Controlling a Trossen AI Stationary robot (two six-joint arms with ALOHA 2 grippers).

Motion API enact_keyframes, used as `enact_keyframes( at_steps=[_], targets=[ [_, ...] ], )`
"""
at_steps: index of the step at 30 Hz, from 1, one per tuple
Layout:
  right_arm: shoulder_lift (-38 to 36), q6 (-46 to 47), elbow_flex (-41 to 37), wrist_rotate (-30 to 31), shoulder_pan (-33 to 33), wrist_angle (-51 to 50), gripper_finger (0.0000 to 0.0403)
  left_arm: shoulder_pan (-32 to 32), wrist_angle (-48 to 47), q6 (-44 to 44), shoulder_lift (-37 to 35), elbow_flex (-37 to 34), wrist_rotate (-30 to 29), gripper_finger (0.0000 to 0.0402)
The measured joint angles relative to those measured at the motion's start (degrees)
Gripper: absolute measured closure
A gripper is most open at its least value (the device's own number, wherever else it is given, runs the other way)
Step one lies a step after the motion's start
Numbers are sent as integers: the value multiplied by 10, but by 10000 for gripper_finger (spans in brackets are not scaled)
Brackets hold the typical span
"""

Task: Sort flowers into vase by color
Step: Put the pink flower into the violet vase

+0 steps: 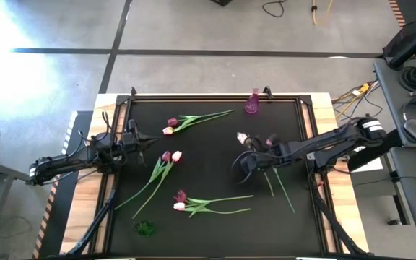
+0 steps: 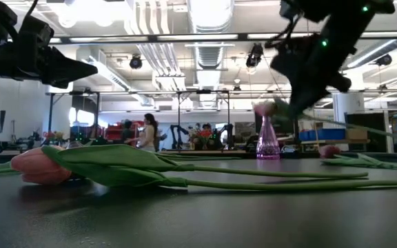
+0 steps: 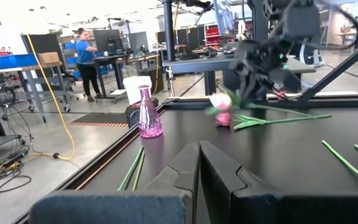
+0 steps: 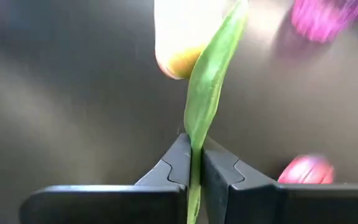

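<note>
I see the right gripper (image 4: pixel 193 163) with its fingers (image 4: pixel 169 162) clenched on a pale tulip (image 4: pixel 209 81), its stem pinched between them above the worktop (image 1: pixel 208 180). The left gripper (image 3: pixel 199 163) hangs clenched, empty, over the worktop's left side.

Desk (image 1: pixel 208 130): black mat, pale wood border
Flowers (image 1: pixel 173 156): green stems and leaves; heads pale pink-white or dark magenta
Held flower (image 4: pixel 205 93): green leaf, pale cream-pink head
Right hand (image 4: pixel 194 163): dark grey fingers
Left hand (image 3: pixel 199 163): dark grey
Pink vase (image 1: pixel 252 102): translucent magenta-pink
Green vase (image 1: pixel 145 228): translucent green
</note>
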Motion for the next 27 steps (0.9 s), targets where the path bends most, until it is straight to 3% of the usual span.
enact_keyframes(
  at_steps=[4,8,13,19,27],
  targets=[
    [-40,-126,-7,57,-27,101,389,0,0,0,0,0,0,401],
    [-61,-298,-27,51,-74,262,390,0,0,0,0,0,0,401],
    [-79,-470,-55,-73,-169,440,390,0,0,0,0,0,0,401],
    [-84,-591,-59,-224,-281,579,390,0,0,0,0,0,0,401],
    [-87,-674,-58,-260,-377,671,390,0,0,0,0,0,0,401]
  ],
)
